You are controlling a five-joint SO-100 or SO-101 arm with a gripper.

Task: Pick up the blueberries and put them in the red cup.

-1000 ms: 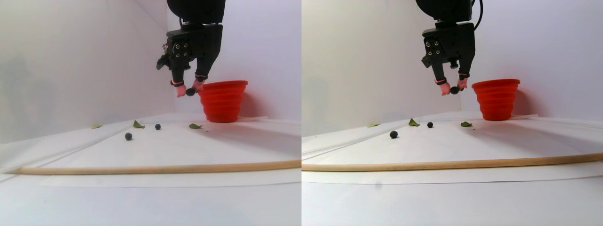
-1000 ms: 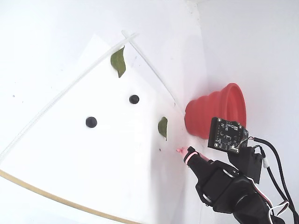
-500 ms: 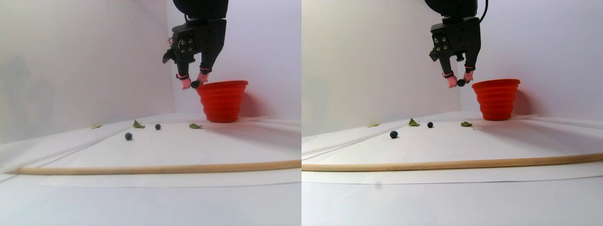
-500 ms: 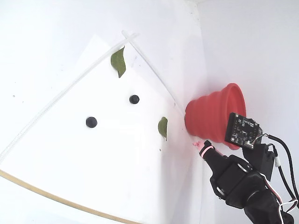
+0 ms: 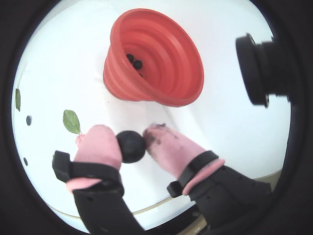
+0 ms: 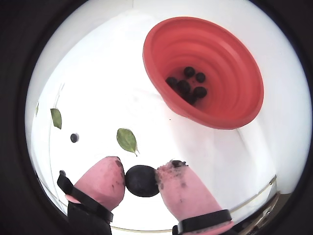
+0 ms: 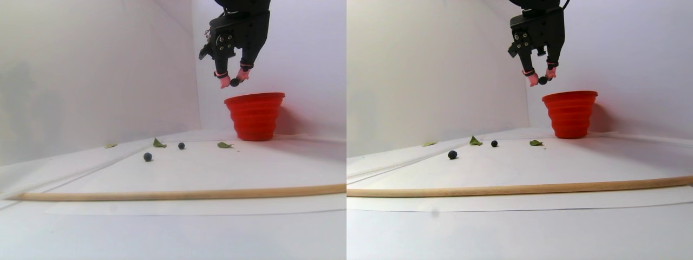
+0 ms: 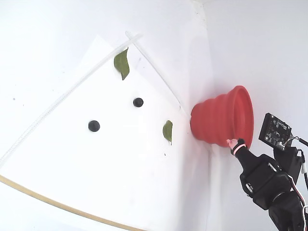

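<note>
Above and just short of the thick rim of the bright red ribbed collapsible cup (image 7: 255,115), the black pink-tipped gripper (image 7: 233,82), risen higher than a second ago, clamps one small dark round blueberry (image 6: 142,180), nearly ready to drop among those already inside.

No readable text, label, brand, number or sign in any view. Circuit board (image 8: 275,131) on arm: markings too small to read.

Bright, even light washes out the white surfaces. Both wrist views are fisheye with black vignetted edges. Shadows fall soft and faint.
</note>
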